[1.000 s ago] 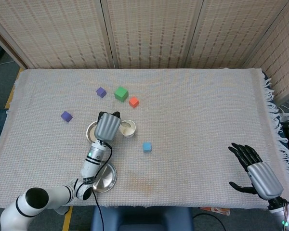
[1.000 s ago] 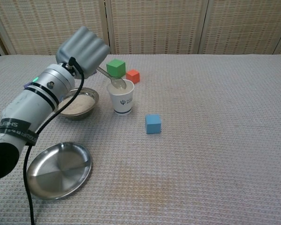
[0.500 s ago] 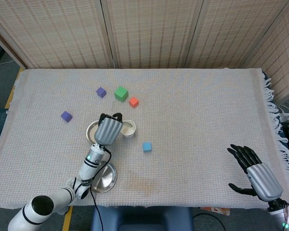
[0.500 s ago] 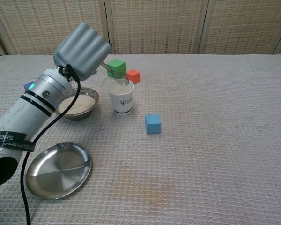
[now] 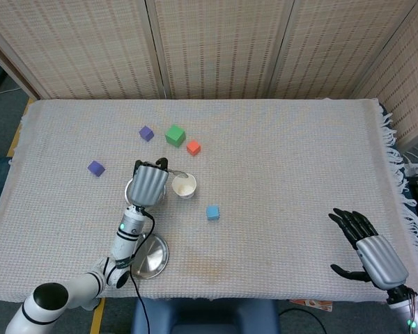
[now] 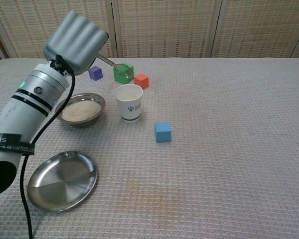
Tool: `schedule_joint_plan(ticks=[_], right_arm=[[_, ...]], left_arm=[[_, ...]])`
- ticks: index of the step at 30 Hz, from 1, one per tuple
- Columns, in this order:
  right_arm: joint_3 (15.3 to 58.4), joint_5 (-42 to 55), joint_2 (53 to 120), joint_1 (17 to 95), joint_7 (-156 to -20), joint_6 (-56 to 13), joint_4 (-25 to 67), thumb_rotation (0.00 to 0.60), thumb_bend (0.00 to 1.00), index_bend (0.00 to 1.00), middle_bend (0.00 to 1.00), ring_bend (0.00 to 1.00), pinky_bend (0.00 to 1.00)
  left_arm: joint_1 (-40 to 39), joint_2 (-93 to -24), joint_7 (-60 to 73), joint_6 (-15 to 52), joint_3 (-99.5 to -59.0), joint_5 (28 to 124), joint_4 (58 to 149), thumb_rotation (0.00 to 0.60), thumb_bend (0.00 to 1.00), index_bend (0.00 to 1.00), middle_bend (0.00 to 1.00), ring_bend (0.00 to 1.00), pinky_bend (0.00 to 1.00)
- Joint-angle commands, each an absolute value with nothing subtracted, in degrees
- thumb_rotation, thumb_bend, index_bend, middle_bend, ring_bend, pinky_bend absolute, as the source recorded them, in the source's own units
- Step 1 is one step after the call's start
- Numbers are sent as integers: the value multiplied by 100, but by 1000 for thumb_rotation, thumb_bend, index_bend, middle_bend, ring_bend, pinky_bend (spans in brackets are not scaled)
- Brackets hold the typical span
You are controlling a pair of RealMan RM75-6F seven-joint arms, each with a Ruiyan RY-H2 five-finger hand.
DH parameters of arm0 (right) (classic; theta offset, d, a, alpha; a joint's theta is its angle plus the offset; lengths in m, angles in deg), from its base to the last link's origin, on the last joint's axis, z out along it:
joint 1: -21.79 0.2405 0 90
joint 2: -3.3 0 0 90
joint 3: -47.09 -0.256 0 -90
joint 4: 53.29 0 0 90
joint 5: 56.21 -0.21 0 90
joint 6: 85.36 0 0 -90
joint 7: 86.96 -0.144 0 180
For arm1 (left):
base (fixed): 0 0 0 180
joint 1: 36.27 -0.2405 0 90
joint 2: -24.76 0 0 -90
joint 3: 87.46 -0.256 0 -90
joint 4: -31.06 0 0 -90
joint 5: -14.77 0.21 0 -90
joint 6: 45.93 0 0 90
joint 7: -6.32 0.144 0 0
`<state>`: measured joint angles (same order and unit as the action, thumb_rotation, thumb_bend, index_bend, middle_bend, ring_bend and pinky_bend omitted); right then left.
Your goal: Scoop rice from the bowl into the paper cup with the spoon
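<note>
My left hand (image 6: pixel 75 42) (image 5: pixel 149 184) grips a clear spoon (image 6: pixel 115 66) and holds it in the air above and just behind the white paper cup (image 6: pixel 129 101) (image 5: pixel 184 186). The spoon's bowl shows against the green cube. A metal bowl of rice (image 6: pixel 81 109) stands to the left of the cup; in the head view my hand covers most of it. My right hand (image 5: pixel 370 246) rests open near the table's front right corner, far from the cup.
An empty metal plate (image 6: pixel 63 180) (image 5: pixel 152 256) lies near the front edge. A blue cube (image 6: pixel 163 131) sits right of the cup. Green (image 6: pixel 125 68), red (image 6: pixel 141 80) and purple (image 6: pixel 95 73) cubes lie behind it; another purple cube (image 5: pixel 95 168) lies further left.
My left hand has lifted the spoon up out of the cup's mouth. The right hand has stayed put.
</note>
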<state>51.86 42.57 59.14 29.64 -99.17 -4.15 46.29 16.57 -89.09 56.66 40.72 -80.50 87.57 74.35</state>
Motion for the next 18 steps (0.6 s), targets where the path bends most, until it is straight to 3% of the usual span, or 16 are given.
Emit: schedule_joint_plan(ticks=[1,4,7,18], right_arm=[[5184,4245,5917,2973,-9910,-431,4636,600,68,0,0,0,0],[5193,4256,5926,2971,-9859,-441,4658,600,68,0,0,0,0],[5200,4245,5929,2966,-9793,-460,4705,600,68,0,0,0,0],[5246,4275,5973,2977,-9692,-549,4769,600,68,0,0,0,0]], left_arm=[[1039,-7448,6103,3428,-7664,7844,10545,600,371,648,1000,1000,1000],[802,-6675,6329,3069,-7623,7234,11908,600,372,648,1000,1000,1000],[648,-6213,6376,2892,-7659,6846,12662,600,372,650,1000,1000,1000],[489,-5512,6243,2223,-8123,5879,14046,600,371,651,1000,1000,1000]])
